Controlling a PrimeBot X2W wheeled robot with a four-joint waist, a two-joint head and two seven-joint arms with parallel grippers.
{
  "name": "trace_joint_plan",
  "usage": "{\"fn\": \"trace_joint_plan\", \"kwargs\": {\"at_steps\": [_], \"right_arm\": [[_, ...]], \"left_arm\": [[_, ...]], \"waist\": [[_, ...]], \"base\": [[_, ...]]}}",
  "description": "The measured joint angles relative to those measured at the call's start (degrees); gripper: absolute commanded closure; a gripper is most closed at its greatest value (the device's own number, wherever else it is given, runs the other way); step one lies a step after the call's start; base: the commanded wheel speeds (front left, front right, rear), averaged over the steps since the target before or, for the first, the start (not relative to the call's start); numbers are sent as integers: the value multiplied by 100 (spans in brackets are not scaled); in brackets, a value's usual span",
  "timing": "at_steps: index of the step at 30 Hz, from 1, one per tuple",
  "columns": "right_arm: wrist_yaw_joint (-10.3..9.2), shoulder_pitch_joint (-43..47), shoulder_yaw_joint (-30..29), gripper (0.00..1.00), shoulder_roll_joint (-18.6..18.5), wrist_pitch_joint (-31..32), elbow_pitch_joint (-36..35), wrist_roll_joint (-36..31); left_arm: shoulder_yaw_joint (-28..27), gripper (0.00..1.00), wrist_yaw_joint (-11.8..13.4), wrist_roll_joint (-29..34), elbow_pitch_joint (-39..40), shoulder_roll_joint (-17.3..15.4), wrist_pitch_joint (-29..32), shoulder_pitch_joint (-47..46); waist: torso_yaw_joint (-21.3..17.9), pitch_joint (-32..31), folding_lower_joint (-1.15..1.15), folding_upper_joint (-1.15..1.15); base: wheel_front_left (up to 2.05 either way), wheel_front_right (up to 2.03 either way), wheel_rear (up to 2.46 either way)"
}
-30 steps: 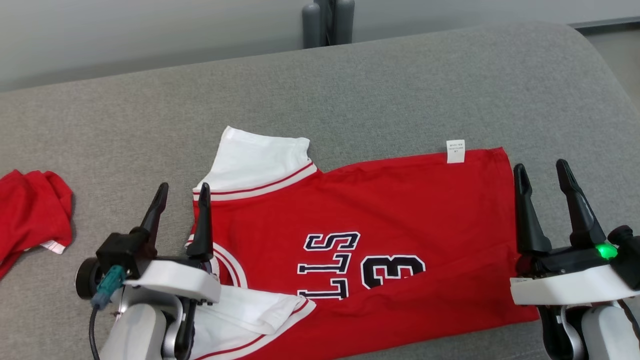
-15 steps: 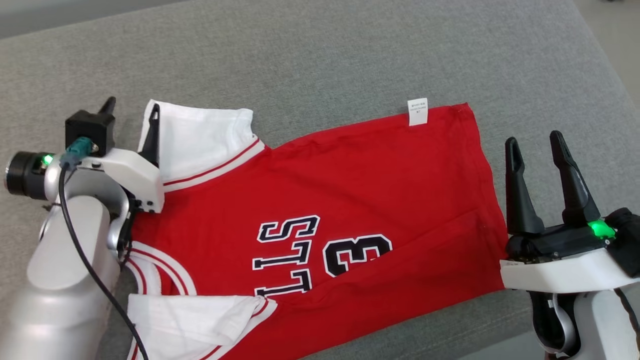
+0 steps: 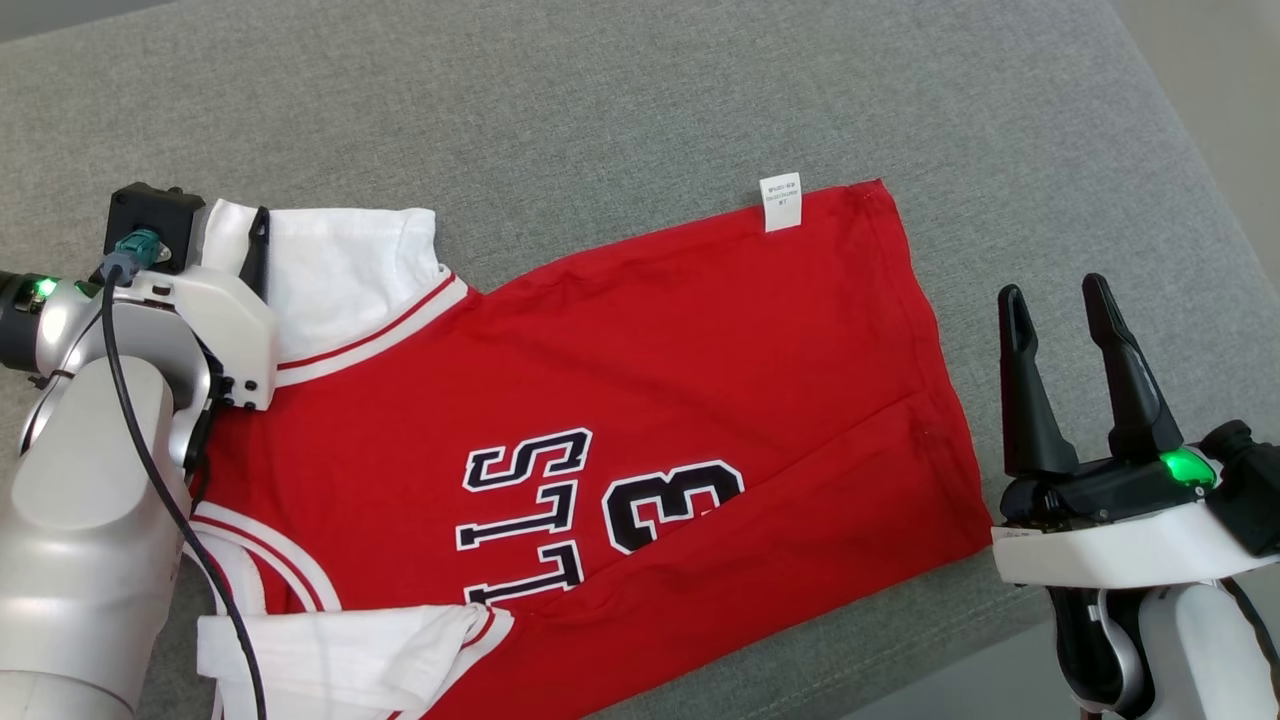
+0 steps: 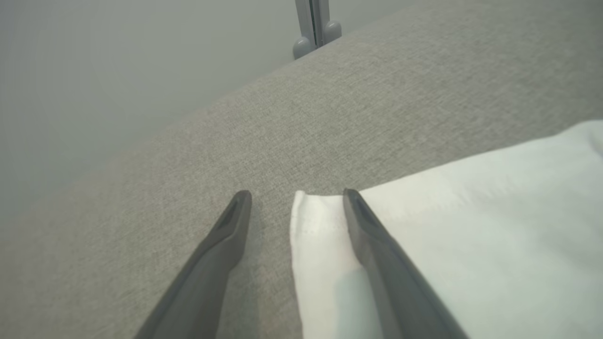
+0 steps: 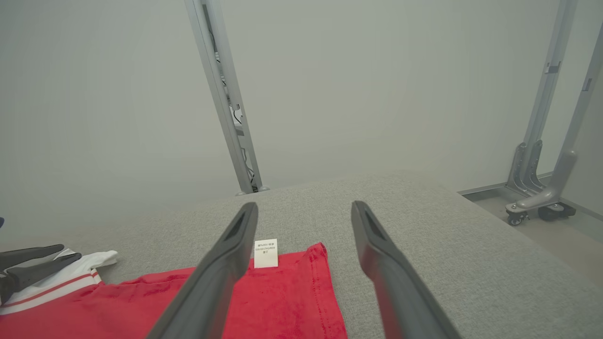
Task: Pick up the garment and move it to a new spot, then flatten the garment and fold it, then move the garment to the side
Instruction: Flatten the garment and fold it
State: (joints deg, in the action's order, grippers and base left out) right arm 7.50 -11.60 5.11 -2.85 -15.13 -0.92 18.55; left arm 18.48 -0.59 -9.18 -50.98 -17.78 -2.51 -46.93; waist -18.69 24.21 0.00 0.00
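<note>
The garment [image 3: 620,380] is a red jersey with white sleeves and dark lettering, lying flat on the grey padded surface [image 3: 600,100]. A white label [image 3: 780,202] sticks out at its far hem corner. My left gripper [image 3: 225,225] is open at the far white sleeve [image 3: 340,270]. In the left wrist view the left gripper [image 4: 297,194] straddles the sleeve's corner [image 4: 471,226], one finger over the cloth and one over bare surface. My right gripper [image 3: 1052,290] stands open just right of the hem, holding nothing. In the right wrist view the right gripper [image 5: 304,206] points over the hem [image 5: 282,301].
The padded surface drops off at its right edge toward pale floor [image 3: 1220,120]. Behind it stand a metal post [image 5: 226,108] and a wheeled frame [image 5: 541,188] before a plain wall. The near sleeve [image 3: 330,650] lies bunched at the lower left.
The head camera has tilted and shifted the picture. My left arm has reached forward from beside the collar to the far white sleeve. The right gripper has kept its place by the hem.
</note>
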Motion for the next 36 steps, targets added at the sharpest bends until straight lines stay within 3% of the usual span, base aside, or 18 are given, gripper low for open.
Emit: {"fn": "trace_joint_plan", "kwargs": {"at_steps": [1, 2, 3, 11, 20, 24, 36], "right_arm": [[0, 1, -4, 0, 0, 0, 4, -1], [0, 1, -14, 0, 1, 0, 13, -1], [0, 2, -35, 0, 1, -1, 24, -2], [0, 15, -250, 0, 3, 0, 216, -178], [0, -31, -670, 0, -35, 178, 911, -546], [1, -301, -690, 0, -422, 439, 1335, -584], [0, -1523, -583, 0, -1407, 1228, 3159, 609]], "left_arm": [[11, 34, -42, -11, -47, 7, 4, -31], [16, 75, -65, -37, -92, 16, 2, -54], [32, 100, -96, -48, -127, 41, -12, -63], [125, 100, -208, -154, -169, 288, -493, -41], [282, 100, -289, -301, 452, 683, -1003, 376], [356, 100, -294, -379, 949, 850, -1071, 782], [520, 100, -102, -554, 2599, 974, -836, 1811]], "waist": [[5, -2, 0, 0], [14, -4, 0, 0], [30, -9, 0, 0], [307, -143, 0, 0], [822, -513, 0, 0], [1110, -682, 0, 0], [1884, -833, 0, 0]], "base": [[0, 0, 0], [0, 0, 0], [0, 0, 0], [0, 0, 0], [0, 0, 0], [0, 0, 0], [0, 0, 0]]}}
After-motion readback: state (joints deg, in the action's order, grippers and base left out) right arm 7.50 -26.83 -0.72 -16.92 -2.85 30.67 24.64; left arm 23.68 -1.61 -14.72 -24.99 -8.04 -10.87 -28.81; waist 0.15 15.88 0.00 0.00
